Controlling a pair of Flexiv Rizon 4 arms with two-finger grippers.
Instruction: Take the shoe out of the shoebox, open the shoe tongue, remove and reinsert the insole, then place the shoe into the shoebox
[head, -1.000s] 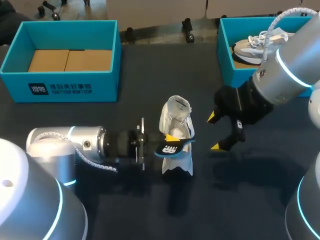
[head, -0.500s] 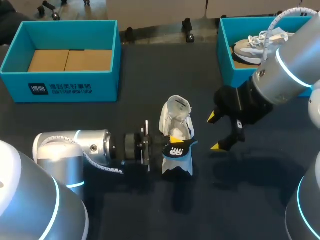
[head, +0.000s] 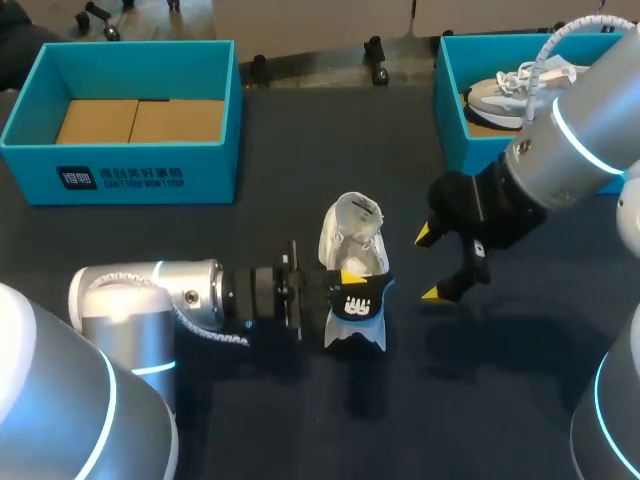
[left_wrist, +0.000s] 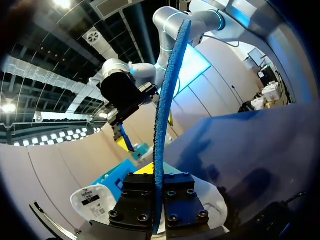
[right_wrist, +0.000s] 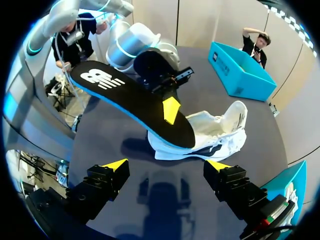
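The white shoe (head: 352, 228) lies on the dark table near the middle, its opening toward the far side. My left gripper (head: 338, 288) is shut on the black, blue-edged insole (head: 360, 300), which hangs just over the shoe's front half. In the left wrist view the insole (left_wrist: 162, 120) stands edge-on between the fingers of that gripper (left_wrist: 157, 176), with part of the shoe (left_wrist: 92, 200) beside it. My right gripper (head: 430, 265) hovers open just right of the shoe. In its wrist view the insole (right_wrist: 135, 102) and shoe (right_wrist: 215, 132) lie ahead of the empty gripper (right_wrist: 166, 165).
A teal shoebox (head: 120, 180) with a cardboard floor stands at the back left. A second teal box (head: 450, 110) at the back right holds another shoe (head: 500, 95). My right arm passes over that box's front corner.
My left gripper has shifted a little to the right and turned the insole, so it now hangs more over the shoe's front. The right arm has stayed still.
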